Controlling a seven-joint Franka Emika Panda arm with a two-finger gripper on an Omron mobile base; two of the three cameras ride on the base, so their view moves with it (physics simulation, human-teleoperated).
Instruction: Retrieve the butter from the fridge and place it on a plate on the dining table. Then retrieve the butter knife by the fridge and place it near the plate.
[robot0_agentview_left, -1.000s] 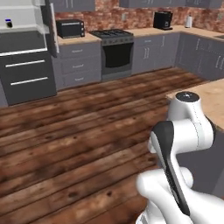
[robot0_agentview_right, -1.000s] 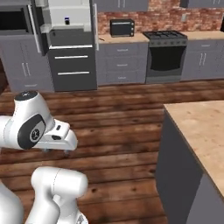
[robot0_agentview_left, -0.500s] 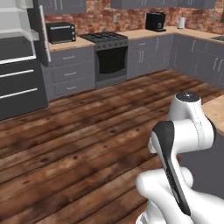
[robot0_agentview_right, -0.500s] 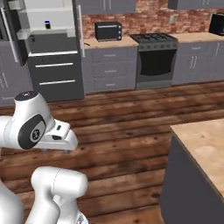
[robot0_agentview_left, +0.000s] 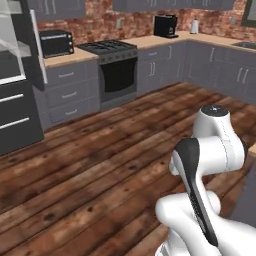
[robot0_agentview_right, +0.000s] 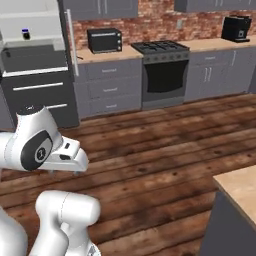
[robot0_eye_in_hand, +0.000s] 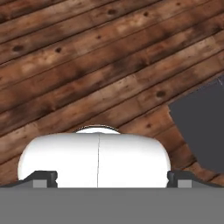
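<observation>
The fridge (robot0_agentview_right: 35, 75) stands at the far left with its upper part open, showing a white interior and a long white bar handle (robot0_agentview_right: 70, 47); it also shows in the left base view (robot0_agentview_left: 15, 105). A small dark jar with a blue lid (robot0_agentview_right: 26, 34) sits on a fridge shelf. A corner of the light wooden dining table (robot0_agentview_right: 240, 187) shows at lower right. The butter and plate are out of view; the butter knife lies on the counter just right of the fridge. My gripper (robot0_eye_in_hand: 112, 178) hangs open over the wooden floor, nothing between its widely spaced fingertips (robot0_eye_in_hand: 43, 176).
Grey cabinets run along the brick back wall with a black toaster oven (robot0_agentview_right: 104, 40), a stove (robot0_agentview_right: 162, 70) and a coffee machine (robot0_agentview_right: 235, 27). A dark grey block (robot0_eye_in_hand: 201, 127) lies right of the hand. Wide wooden floor (robot0_agentview_left: 100, 155) stretches between me and the counters.
The whole scene has slid left and grown larger in both base views, so the base has moved. The arm keeps its folded pose and the gripper stays open.
</observation>
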